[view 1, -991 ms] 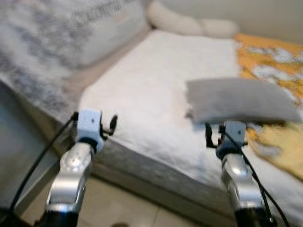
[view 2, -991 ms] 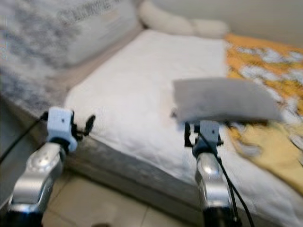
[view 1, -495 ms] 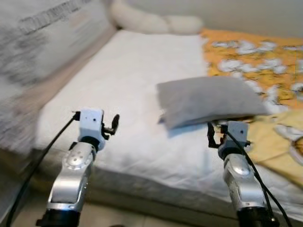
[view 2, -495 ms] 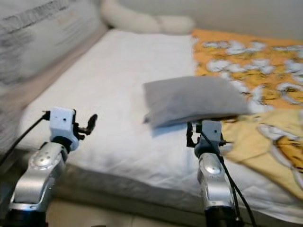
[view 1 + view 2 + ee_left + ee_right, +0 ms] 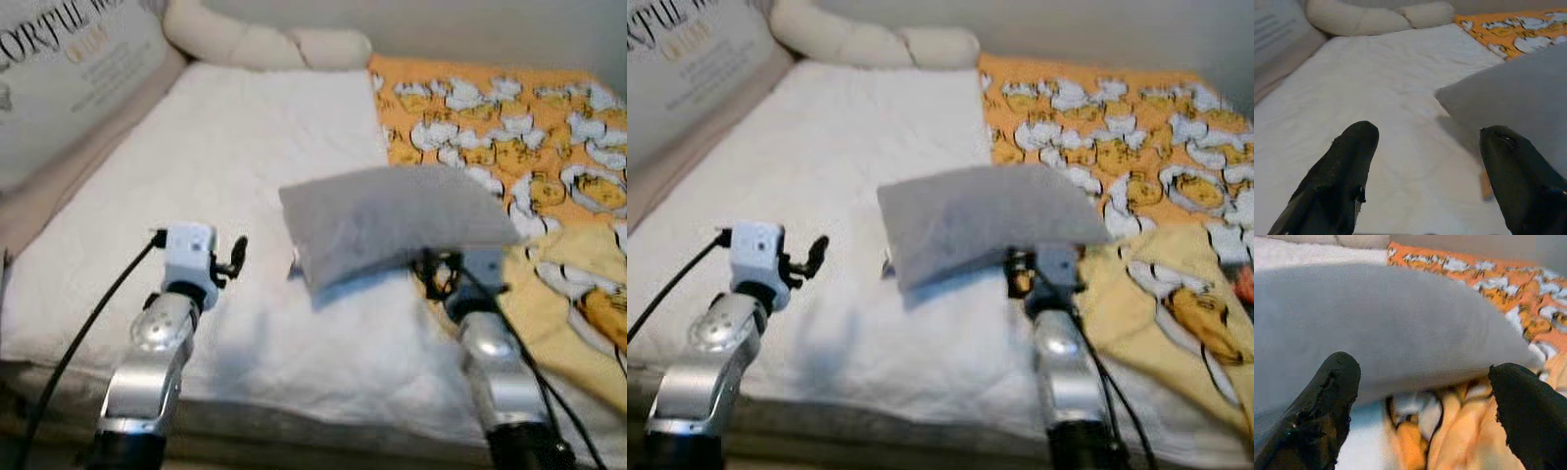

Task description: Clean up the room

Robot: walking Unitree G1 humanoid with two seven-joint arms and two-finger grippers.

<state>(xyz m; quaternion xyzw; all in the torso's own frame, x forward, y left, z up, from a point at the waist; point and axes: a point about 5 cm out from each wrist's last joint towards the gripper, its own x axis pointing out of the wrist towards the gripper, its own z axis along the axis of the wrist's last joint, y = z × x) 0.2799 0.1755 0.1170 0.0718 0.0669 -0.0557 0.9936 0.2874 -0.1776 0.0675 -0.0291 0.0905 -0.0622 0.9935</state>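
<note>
Pillow (image 5: 392,220) just beyond open right claw (image 5: 1425,396).

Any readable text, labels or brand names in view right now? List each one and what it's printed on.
"ORFUL W…" on the large grey cushion at the bed's left: big top line, cut off by the frame edge, reading uncertain.
Smaller lines beneath it on the cushion: too blurred to read.
Orange patterned blanket: cartoon figures, no text legible.
</note>
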